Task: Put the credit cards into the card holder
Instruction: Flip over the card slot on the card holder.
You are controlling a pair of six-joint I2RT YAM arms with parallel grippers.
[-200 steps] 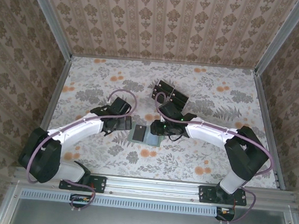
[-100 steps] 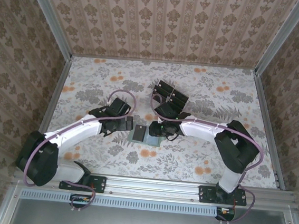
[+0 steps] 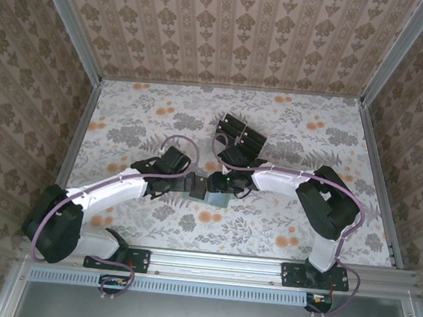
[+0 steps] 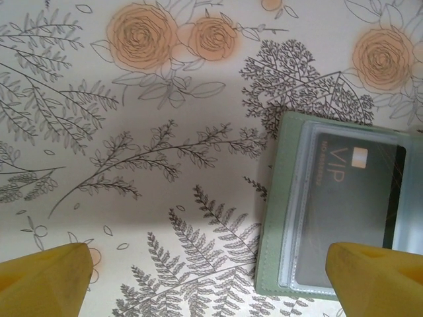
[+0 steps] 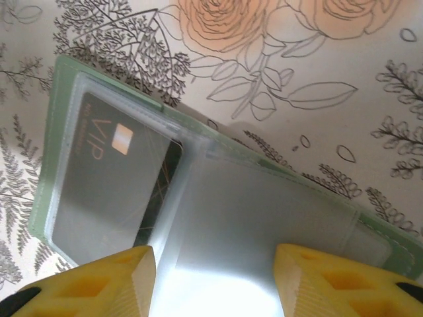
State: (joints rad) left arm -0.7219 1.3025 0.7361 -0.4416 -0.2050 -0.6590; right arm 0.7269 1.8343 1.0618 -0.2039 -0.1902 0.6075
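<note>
Top external view: my left arm has swung in from the left over the past second, and its left pincer [image 3: 192, 184] now hangs over the near-left edge of the flat, pale sage-green, roughly square card holder [image 3: 221, 200], which lies open on the floral-patterned surface [image 3: 125, 120]. The right arm has also folded in closer, bringing the right pincer [image 3: 216, 183] above the holder's other half.

On the left wrist camera the yellow fingers [image 4: 43, 281] stand wide apart, gripping nothing, with one tip over the holder's corner. A thin glossy black rectangular credit card [image 4: 350, 211] marked VIP sits under the holder's clear pocket. On the right wrist camera the pincer [image 5: 215, 284] is likewise spread, its tips either side of the clear inner flap and not closed on it.

I judge one card is seated, and both arms have gathered to settle it. More black cards [image 3: 252, 140] wait well beyond, toward the far wall.
</note>
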